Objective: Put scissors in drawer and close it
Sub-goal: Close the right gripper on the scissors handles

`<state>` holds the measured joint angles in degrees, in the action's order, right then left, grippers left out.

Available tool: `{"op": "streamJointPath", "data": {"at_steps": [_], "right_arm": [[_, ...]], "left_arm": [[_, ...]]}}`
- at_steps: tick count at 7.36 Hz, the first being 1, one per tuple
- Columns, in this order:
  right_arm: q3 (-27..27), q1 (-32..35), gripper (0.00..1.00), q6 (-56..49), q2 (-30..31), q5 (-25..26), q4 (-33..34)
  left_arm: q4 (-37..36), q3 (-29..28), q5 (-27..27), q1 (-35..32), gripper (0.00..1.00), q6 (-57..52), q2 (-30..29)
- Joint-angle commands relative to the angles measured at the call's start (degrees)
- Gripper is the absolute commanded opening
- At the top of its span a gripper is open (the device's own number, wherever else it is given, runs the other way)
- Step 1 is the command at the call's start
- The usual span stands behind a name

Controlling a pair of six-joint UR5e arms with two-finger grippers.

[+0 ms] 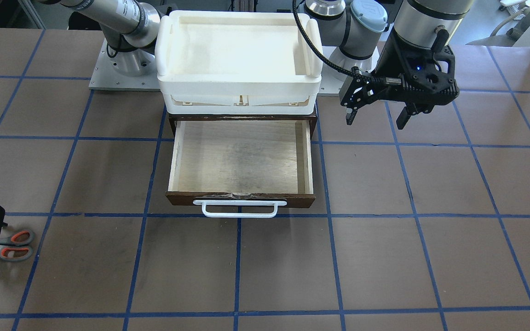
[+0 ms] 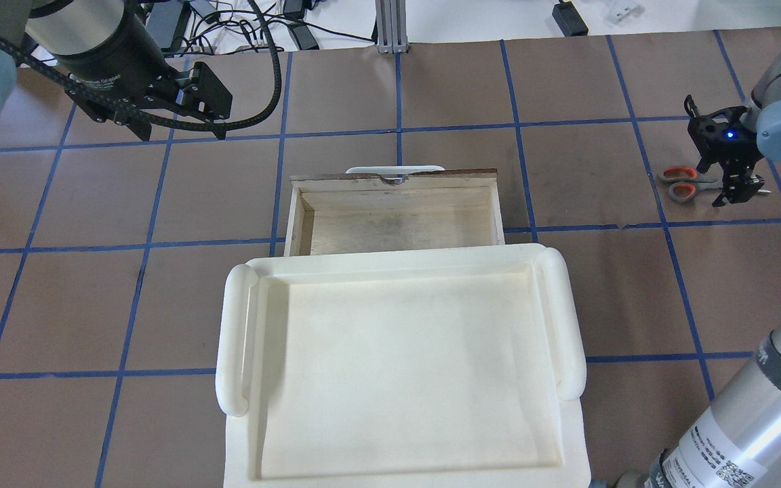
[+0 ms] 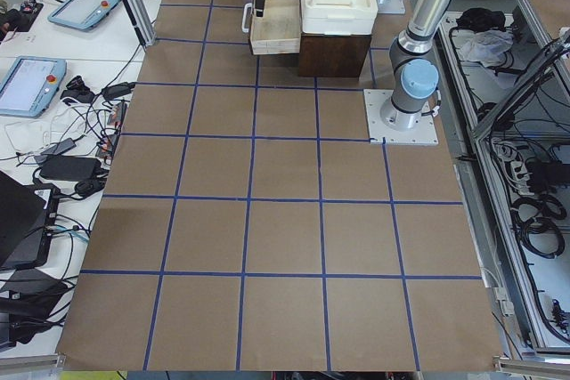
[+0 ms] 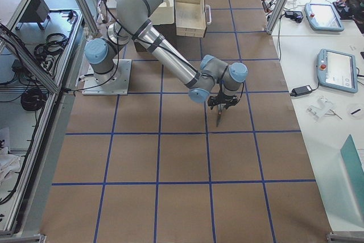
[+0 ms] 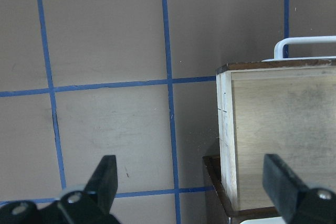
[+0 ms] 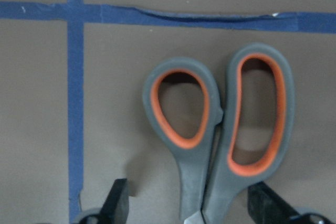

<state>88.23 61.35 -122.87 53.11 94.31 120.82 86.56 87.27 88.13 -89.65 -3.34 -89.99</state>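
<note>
The scissors point(image 1: 15, 245) lie flat on the table far to my right, grey handles lined orange; they also show in the overhead view point(image 2: 685, 184). My right gripper point(image 2: 736, 184) is down over them and open. In the right wrist view its fingertips point(image 6: 118, 203) stand on either side of the scissors point(image 6: 220, 129), just behind the handle loops; the blades are hidden. The drawer point(image 1: 242, 198) is pulled out, its pale interior bare, with a white handle point(image 1: 239, 208) in front. My left gripper point(image 1: 377, 117) is open and empty, hovering beside the drawer's side wall point(image 5: 226, 129).
A white plastic tray point(image 1: 237, 87) sits on top of the dark cabinet that holds the drawer, and fills the lower middle of the overhead view point(image 2: 234, 339). The brown table has a blue tape grid. The arm bases stand behind the tray.
</note>
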Motion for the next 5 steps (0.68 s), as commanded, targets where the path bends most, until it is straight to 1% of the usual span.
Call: {"op": "streamJointPath", "data": {"at_steps": [1, 2, 3, 5], "right_arm": [[-0.08, 0.08, 0.00, -3.66, 0.06, 0.17, 2.38], [-0.08, 0.08, 0.00, -4.22, 0.06, 0.69, 3.36], [-0.16, 0.08, 0.00, -4.22, 0.24, 1.66, 3.11], [-0.43, 0.17, 0.00, -3.87, 1.37, 1.84, 2.49]], "left_arm": [[-0.07, 0.00, -0.15, -0.09, 1.00, 0.00, 0.17], [-0.07, 0.00, -0.15, -0.09, 1.00, 0.00, 0.17], [-0.07, 0.00, 0.20, -0.09, 1.00, 0.00, 0.17], [-0.07, 0.00, 0.20, -0.09, 1.00, 0.00, 0.17]]}}
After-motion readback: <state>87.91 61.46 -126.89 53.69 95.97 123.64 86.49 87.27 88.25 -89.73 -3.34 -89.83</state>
